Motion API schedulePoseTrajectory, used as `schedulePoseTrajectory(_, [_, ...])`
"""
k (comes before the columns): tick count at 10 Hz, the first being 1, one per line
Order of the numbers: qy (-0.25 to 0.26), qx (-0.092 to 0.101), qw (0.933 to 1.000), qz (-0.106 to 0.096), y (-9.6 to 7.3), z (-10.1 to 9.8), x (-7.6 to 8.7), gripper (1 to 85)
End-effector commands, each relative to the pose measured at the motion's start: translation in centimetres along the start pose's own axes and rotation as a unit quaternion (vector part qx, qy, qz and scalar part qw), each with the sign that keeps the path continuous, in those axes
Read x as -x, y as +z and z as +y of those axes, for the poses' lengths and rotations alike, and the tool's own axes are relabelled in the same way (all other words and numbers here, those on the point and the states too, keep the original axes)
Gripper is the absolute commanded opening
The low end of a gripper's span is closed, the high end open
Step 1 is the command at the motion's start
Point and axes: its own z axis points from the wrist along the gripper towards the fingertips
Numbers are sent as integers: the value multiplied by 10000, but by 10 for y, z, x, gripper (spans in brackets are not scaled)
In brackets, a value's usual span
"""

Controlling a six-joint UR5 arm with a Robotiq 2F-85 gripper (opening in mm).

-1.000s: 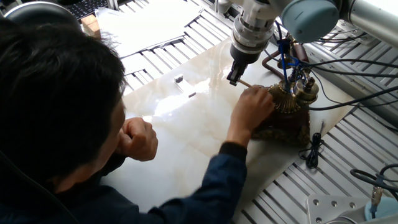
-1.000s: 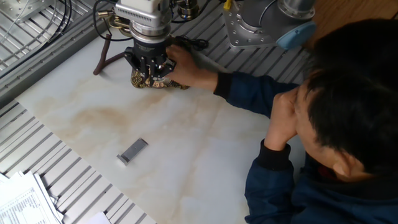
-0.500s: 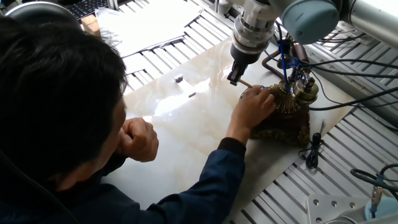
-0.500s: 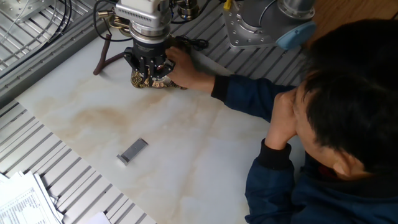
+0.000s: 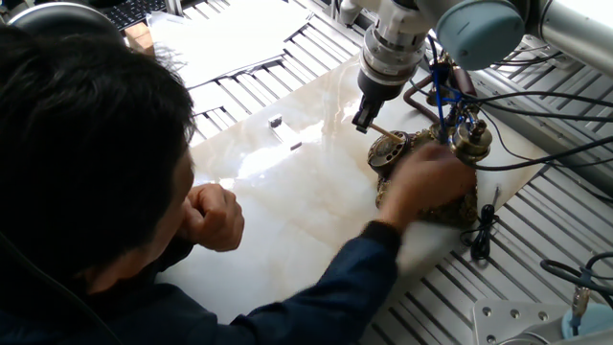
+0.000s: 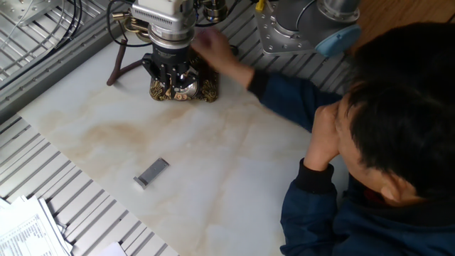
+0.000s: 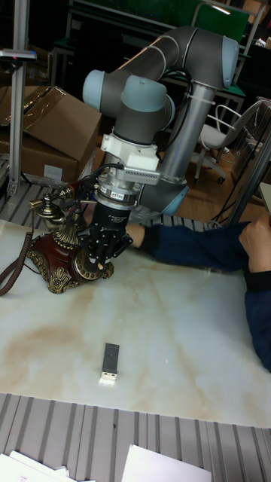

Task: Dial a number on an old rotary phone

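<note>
The old rotary phone (image 5: 442, 196) stands at the marble slab's far right, dark and brassy, its round dial (image 5: 388, 150) uncovered. Its handset (image 7: 47, 205) rests on the tall cradle. My gripper (image 5: 362, 121) hangs just above and left of the dial, shut on a thin tan stick (image 5: 379, 128) that slants down toward the dial. In the other fixed view the gripper (image 6: 170, 73) covers the phone's front (image 6: 200, 89). In the tall view it (image 7: 100, 254) sits right over the phone (image 7: 56, 263). A person's blurred hand (image 5: 428, 179) lies across the phone body.
The person's head (image 5: 86, 144) and clenched fist (image 5: 215, 213) fill the near side. A small grey stick-like device (image 6: 151, 172) lies on the marble slab (image 6: 234, 171). Papers (image 5: 230, 38) lie at the back. Cables (image 5: 483, 232) trail beside the phone.
The person's hand has swung off the dial toward the phone's body and back, uncovering the dial. My gripper has hardly moved.
</note>
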Motion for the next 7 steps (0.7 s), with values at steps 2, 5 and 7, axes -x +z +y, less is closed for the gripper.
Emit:
schedulePoseTrajectory(2, [192,23,9998,62,-4,3,-3,20])
schedulePoseTrajectory(5, [242,42,9997,22,-3,5,-1,20])
schedulePoseTrajectory(7, [437,171,9989,4,-3,12,0,20])
